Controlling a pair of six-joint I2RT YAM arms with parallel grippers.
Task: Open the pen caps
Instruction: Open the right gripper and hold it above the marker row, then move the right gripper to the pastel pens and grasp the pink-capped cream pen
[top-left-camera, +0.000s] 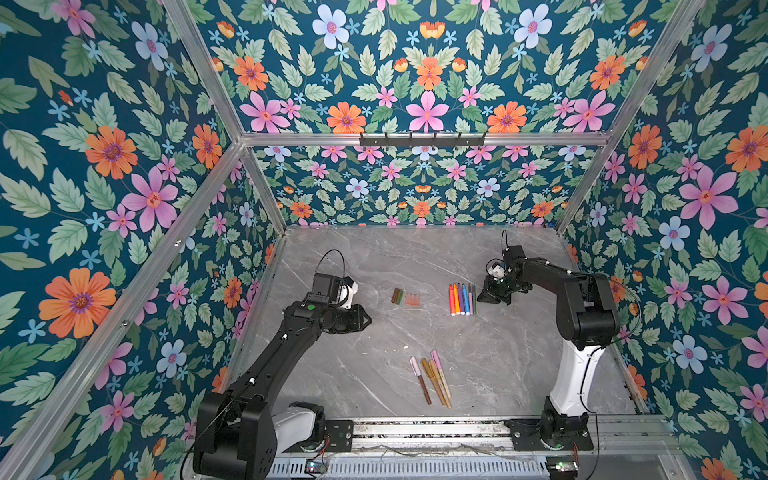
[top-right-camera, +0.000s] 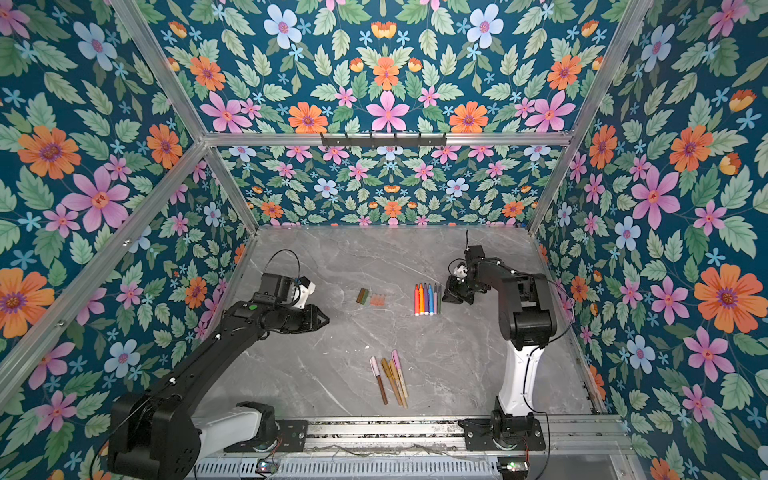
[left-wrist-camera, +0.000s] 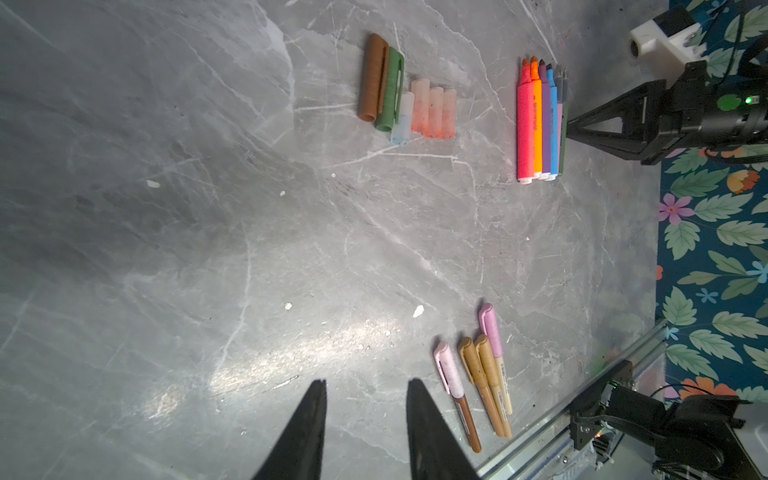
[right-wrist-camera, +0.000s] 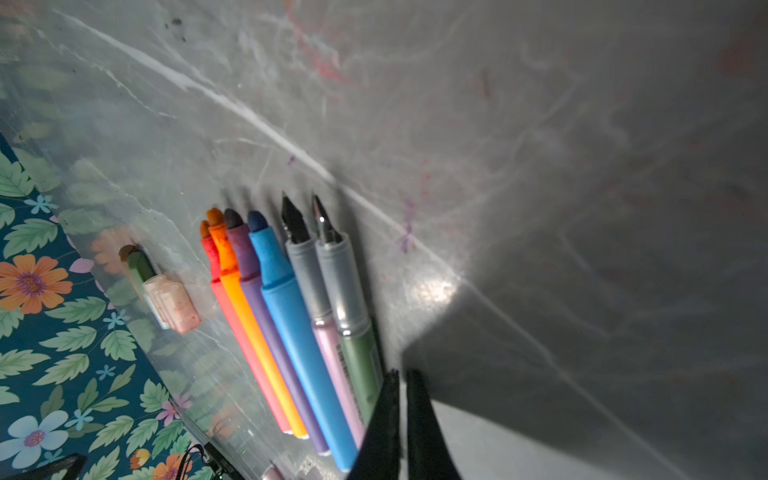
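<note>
Reopen the shut, empty right gripper (top-left-camera: 483, 297) at 3 o'clock of the uncapped pens (top-left-camera: 461, 299), fetch the 9 o'clock one of four capped pens (top-left-camera: 432, 376) at 6 o'clock of the table (top-left-camera: 374, 257), then pull its pink cap (top-left-camera: 415, 365) straight off with the part-open, empty left gripper (top-left-camera: 367, 320).

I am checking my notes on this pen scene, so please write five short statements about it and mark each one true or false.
1. The six pens in the row beside the right gripper have bare tips. True.
2. The other four pens, lying apart from that row, are uncapped. False: all four wear their caps.
3. The left gripper holds a pen. False: its jaws stand open and empty.
4. The loose caps lie together in one group, apart from the pens. True.
5. The right gripper grips a pen. False: it is shut with nothing between its fingers.
</note>
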